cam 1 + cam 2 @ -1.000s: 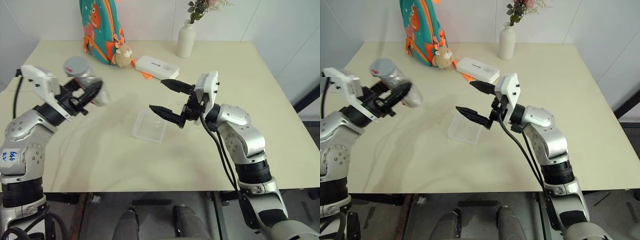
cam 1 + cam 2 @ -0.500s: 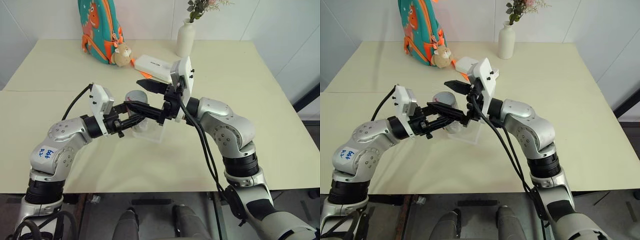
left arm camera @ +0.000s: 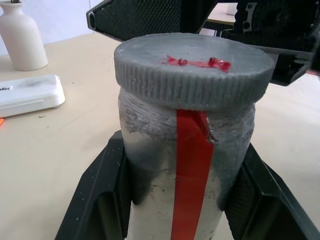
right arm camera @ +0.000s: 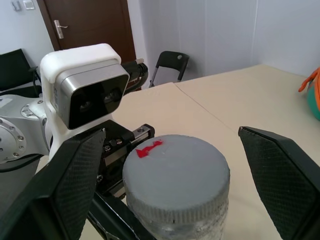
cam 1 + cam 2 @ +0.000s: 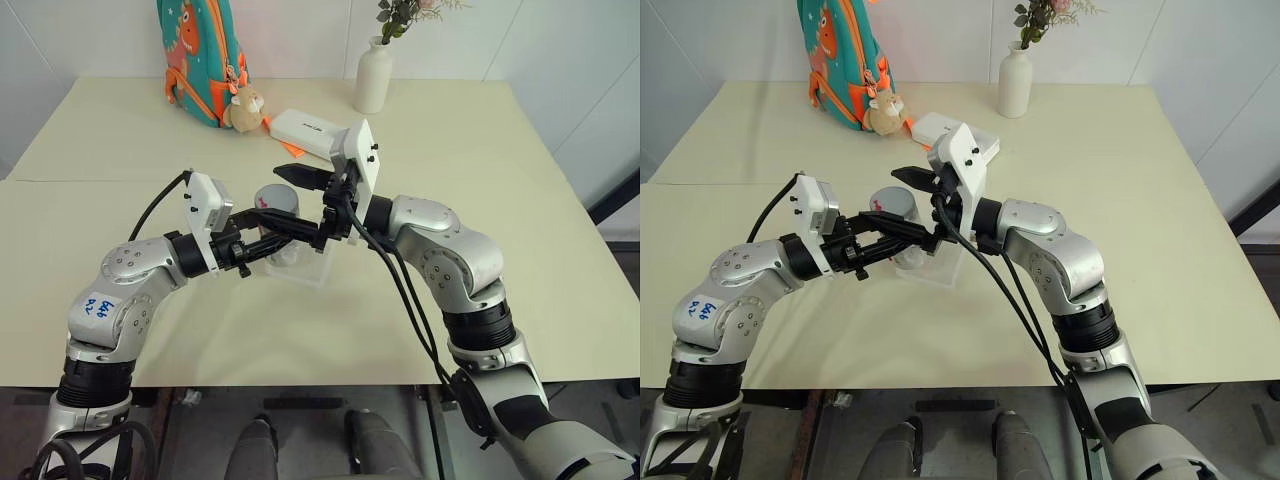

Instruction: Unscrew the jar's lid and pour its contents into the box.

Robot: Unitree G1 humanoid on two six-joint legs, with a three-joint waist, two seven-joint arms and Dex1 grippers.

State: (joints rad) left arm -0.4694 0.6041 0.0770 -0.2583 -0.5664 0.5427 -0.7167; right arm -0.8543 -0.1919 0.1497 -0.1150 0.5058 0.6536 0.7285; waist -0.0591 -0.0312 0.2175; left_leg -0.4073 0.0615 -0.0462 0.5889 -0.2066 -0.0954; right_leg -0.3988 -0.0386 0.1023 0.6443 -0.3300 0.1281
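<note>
Left claw (image 5: 262,243) gripping the jar (image 5: 274,225) by its body, black fingers (image 3: 100,185) pressing on both sides, holding it upright above the near-left edge of the box (image 5: 305,262). Right claw (image 5: 298,202) standing wide open, one finger on each side of the lid (image 4: 175,172), not yet touching it, reaching in from the right.

Compared with one second ago, having carried the jar from far out at the left, above the bare counter (image 5: 520,180), to the middle, over the box. Right claw also having come leftward to meet it, so now framing the grey cap with the small red mark. Over the last half second, almost nothing shifting.

Meaning for the task: lid still on, contents not visible, pouring not started. Probably closing on the lid and twisting being the next step.
</note>
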